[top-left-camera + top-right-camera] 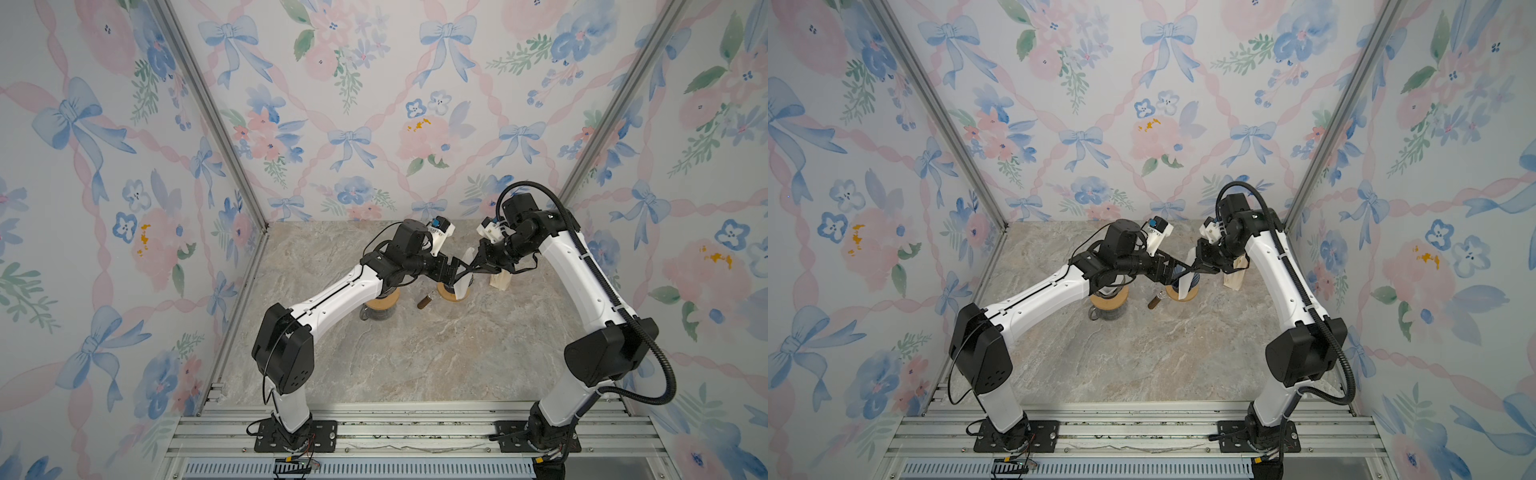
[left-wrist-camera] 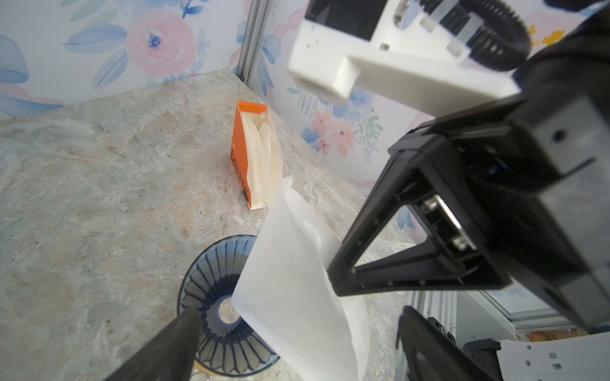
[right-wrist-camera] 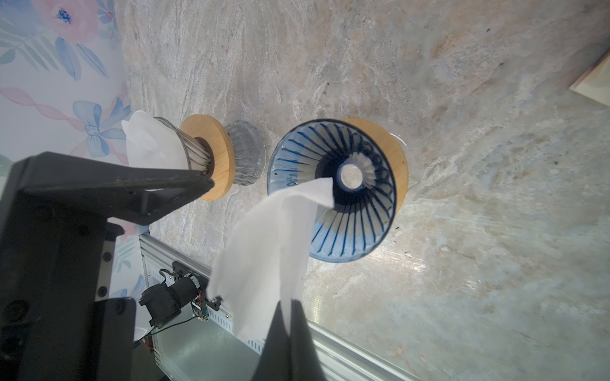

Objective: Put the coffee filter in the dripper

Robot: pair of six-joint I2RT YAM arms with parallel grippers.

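Note:
A white paper coffee filter (image 3: 274, 237) hangs by one edge from my right gripper (image 3: 290, 306), which is shut on it. Its lower tip is still above the blue ribbed dripper (image 3: 333, 188), which stands on a wooden ring. In the left wrist view the filter (image 2: 297, 290) hangs between the spread fingers of my open left gripper (image 2: 297, 343), beside the dripper (image 2: 211, 316); the fingers stand apart from the paper. In both top views the two grippers (image 1: 459, 269) (image 1: 476, 266) meet above the dripper (image 1: 446, 294) near the back of the table.
A second dripper (image 3: 185, 148) with a filter in it sits on a glass carafe under the left arm. An orange box of filters (image 2: 254, 155) stands by the back right corner. A small brown vial (image 1: 426, 300) lies between the two drippers.

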